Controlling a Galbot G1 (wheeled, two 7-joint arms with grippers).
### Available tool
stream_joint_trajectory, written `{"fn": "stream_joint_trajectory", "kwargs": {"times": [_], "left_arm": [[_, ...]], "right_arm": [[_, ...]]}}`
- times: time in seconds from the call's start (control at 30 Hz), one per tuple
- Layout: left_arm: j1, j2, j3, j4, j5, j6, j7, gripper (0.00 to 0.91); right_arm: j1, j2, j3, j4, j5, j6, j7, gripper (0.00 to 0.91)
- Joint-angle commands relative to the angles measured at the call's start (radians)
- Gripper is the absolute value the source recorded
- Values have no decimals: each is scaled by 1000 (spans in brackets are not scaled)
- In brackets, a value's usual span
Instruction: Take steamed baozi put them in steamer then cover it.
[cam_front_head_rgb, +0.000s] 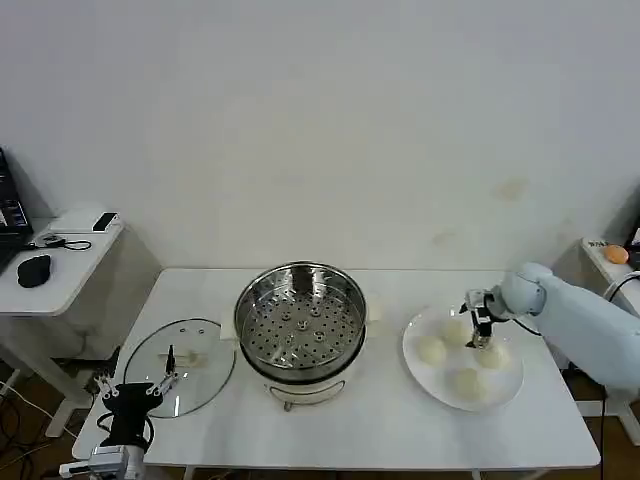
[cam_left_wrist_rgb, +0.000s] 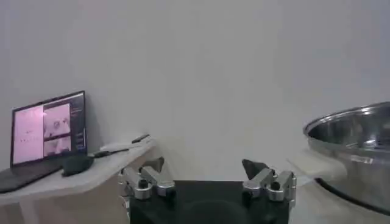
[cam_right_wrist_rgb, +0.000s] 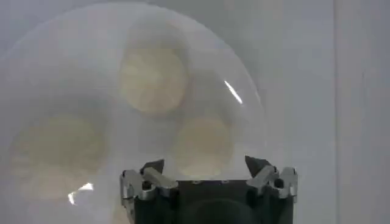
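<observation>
The round shiny stainless-steel steamer pot is cut off at the left wrist view's 3 o'clock edge. In the right wrist view, the small cream-white baozi buns on the flat white plate are blurred; one is partly hidden behind the right pincer.

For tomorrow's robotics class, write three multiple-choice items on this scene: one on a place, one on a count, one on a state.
1. Where does the glass lid lie?
A. On the steamer
B. On the table, on the steamer's left
C. On the plate

2. How many steamed baozi are on the white plate?
A. Two
B. Six
C. Four

3. The steamer is:
A. Uncovered and empty
B. Covered
C. Full of buns

Key: 1 B, the lid rests flat by the left hand. 2 C, four buns sit under the open right hand. 3 A, its perforated tray is bare.
</observation>
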Motion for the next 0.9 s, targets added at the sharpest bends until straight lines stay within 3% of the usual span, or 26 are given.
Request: {"fn": "stream_joint_trajectory", "kwargs": {"times": [0.03,0.43,0.63,0.9], "left_arm": [[1,-1,0,-1,0,0,0,907],[4,-6,-1,0,3,-2,0,907],[4,-7,0,1,3,-2,-1,907],[3,-2,0,4,1,-1,1,907]], "right_arm": [[10,27,-14,-26,-5,-3,-2,836],[3,34,-17,-37,-10,-11,-2,615],[20,11,-24,-7,-3,-9,-9,615],[111,-92,-48,129,60,-18,-12,615]]}}
